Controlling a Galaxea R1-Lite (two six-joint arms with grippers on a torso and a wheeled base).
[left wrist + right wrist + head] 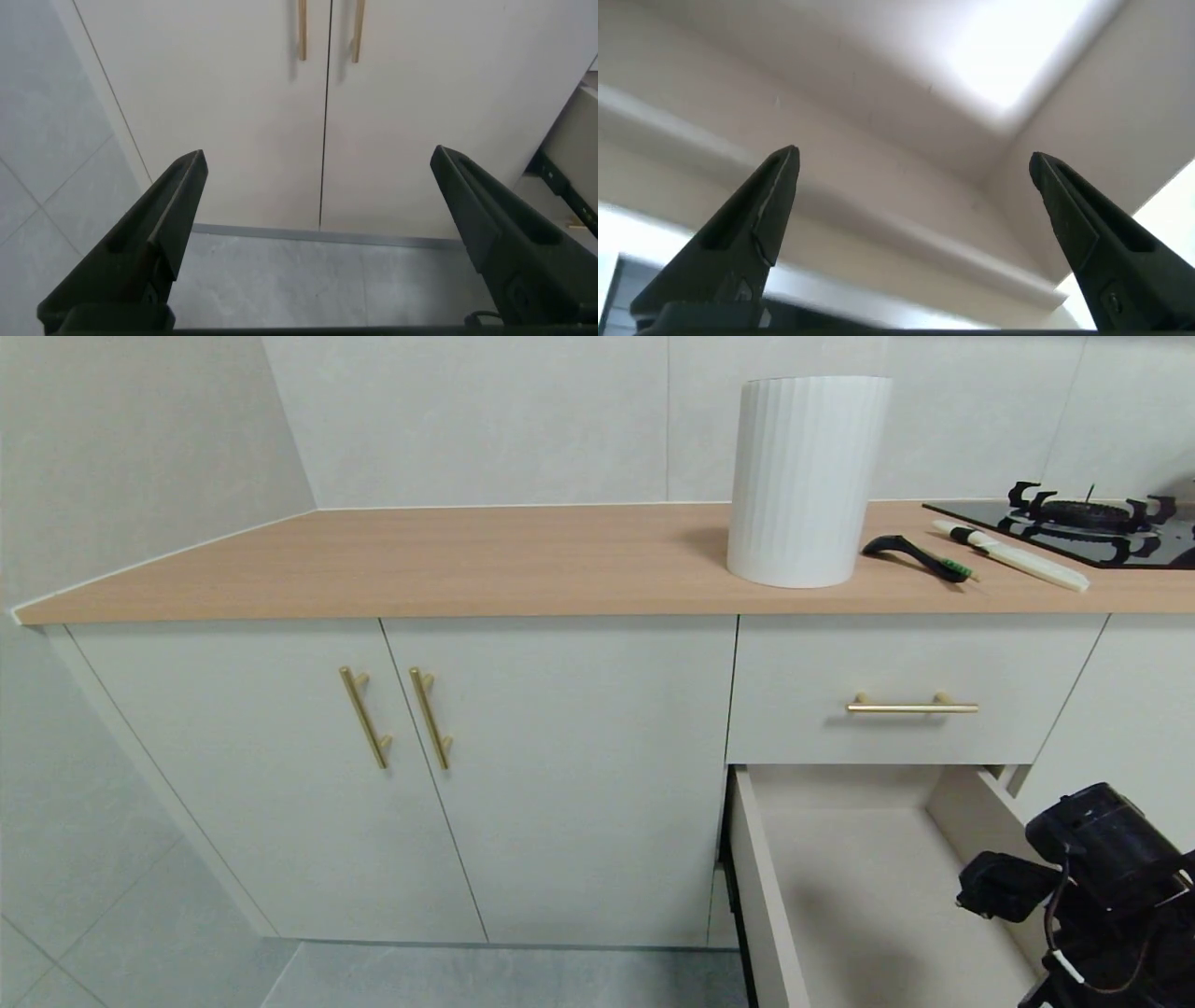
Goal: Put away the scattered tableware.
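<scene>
Two utensils lie on the wooden countertop (467, 560) at the right: a black-handled tool (920, 557) with a green tip and a long white utensil (1013, 555). Below them the lower drawer (761, 887) stands pulled out with nothing in it. My right arm (1102, 887) hangs low over the drawer's right side. My right gripper (913, 159) is open and empty, facing the drawer's pale inner corner (999, 121). My left gripper (318, 157) is open and empty, low in front of the cabinet doors (327, 112).
A tall white ribbed container (803, 481) stands on the counter just left of the utensils. A black gas hob (1083, 523) sits at the far right. The upper drawer (910, 691) is closed. Two cabinet doors (392, 765) with gold handles are closed.
</scene>
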